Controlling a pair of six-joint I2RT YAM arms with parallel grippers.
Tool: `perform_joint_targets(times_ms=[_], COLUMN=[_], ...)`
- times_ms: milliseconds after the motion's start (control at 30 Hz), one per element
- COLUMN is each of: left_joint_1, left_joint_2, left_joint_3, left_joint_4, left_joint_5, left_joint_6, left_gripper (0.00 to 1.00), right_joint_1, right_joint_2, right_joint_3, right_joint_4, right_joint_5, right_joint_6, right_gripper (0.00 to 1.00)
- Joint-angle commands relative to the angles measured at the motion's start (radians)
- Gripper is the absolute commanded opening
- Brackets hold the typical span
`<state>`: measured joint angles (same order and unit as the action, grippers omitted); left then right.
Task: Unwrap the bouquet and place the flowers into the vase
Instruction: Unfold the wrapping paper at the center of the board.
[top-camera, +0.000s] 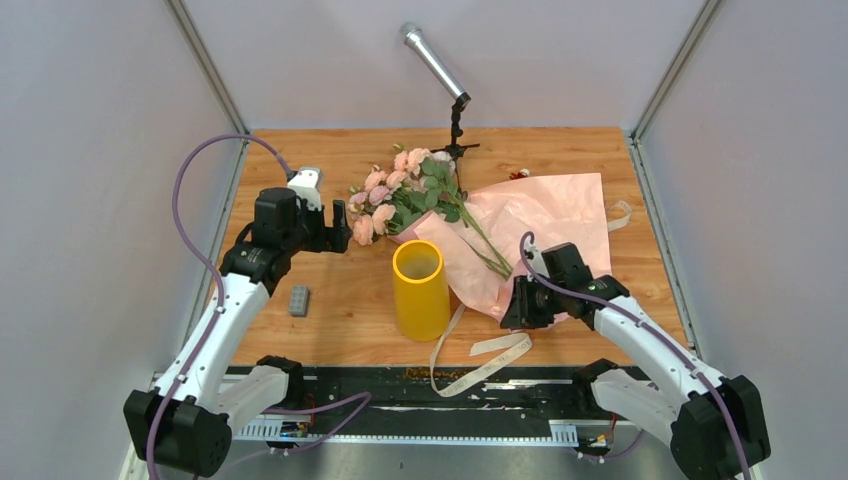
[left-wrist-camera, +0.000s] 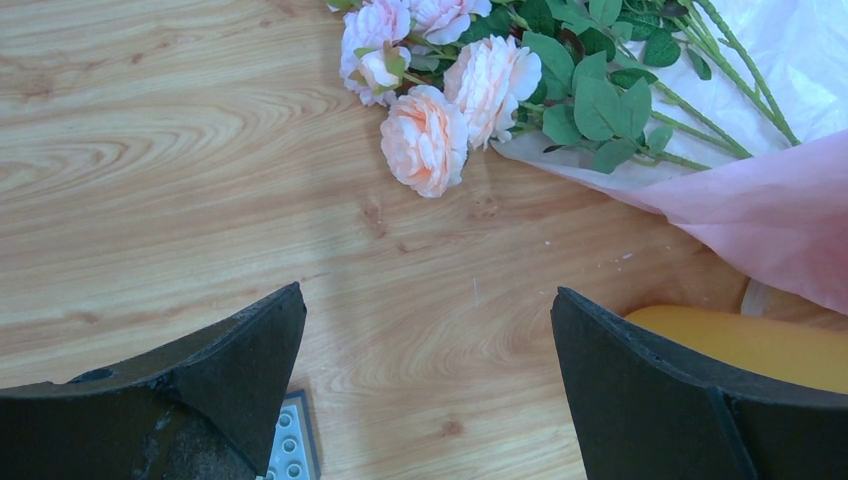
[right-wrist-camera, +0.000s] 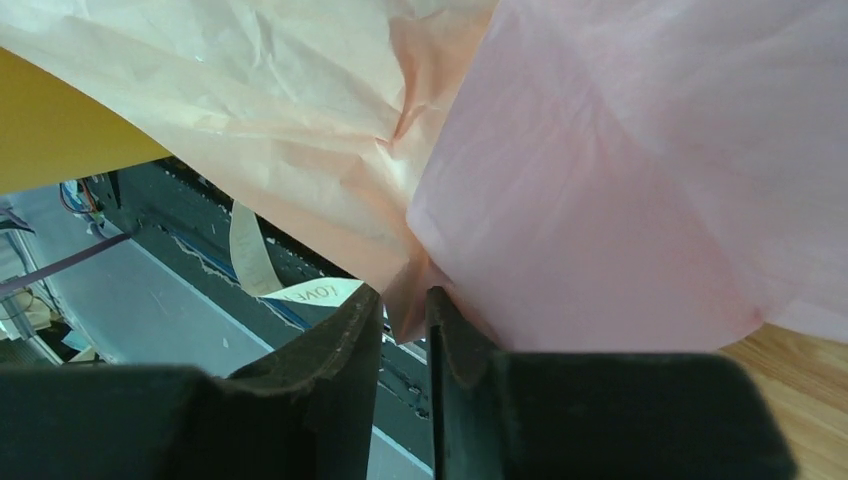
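While right claw (right-wrist-camera: 405, 297) sits near-closed on pale pink wrapping paper (right-wrist-camera: 600, 200) (hold unconfirmable), left claw (left-wrist-camera: 428, 300) gapes. Pink-peach roses (top-camera: 395, 195) lie partly on paper behind tall yellow vase (top-camera: 420, 300); tug may topple it.

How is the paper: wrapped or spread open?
Spread open: the paper lies unrolled on the table, flowers bare on top.

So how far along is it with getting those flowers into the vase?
Done: the beige ribbon lies loose and the pale pink wrapping paper is spread open. In hand: the right tool nips that paper's edge; the left tool hangs open, holding nothing. Left: the pink and peach roses lie on the paper, and the tall yellow vase stands empty.
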<state>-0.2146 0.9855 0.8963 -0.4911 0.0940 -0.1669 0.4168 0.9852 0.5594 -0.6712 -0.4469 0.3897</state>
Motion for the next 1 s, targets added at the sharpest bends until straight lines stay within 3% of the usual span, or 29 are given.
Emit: perform_joint_targets(times_ms=[0, 200, 400, 533, 767, 967], left_joint_1=[0.006, 0.005, 0.006, 0.006, 0.006, 0.006], left_joint_2=[0.01, 0.029, 0.043, 0.045, 0.05, 0.047], left_joint_3=[0.004, 0.003, 0.004, 0.003, 0.001, 0.0], left_joint_4=[0.016, 0.016, 0.015, 0.015, 0.017, 0.018], left_joint_5=[-0.011, -0.013, -0.012, -0.017, 0.003, 0.004], left_joint_6=[0.024, 0.024, 0.024, 0.024, 0.02, 0.02], left_gripper=[1.0, 1.0, 1.0, 1.0, 1.0, 1.0], right_joint_1=[0.007, 0.008, 0.004, -0.011, -0.032, -0.009], right_joint_2=[-0.052, -0.062, -0.01, 0.061, 0.318, 0.478], right_joint_3=[0.1, 0.277, 0.454, 0.514, 0.601, 0.597], right_joint_4=[-0.083, -0.194, -0.211, -0.096, 0.113, 0.201], right_joint_5=[0.009, 0.054, 0.269, 0.367, 0.31, 0.135], right_joint_6=[0.0, -0.022, -0.054, -0.063, -0.087, -0.051], right_gripper=[0.3, 0.51, 0.53, 0.53, 0.52, 0.48])
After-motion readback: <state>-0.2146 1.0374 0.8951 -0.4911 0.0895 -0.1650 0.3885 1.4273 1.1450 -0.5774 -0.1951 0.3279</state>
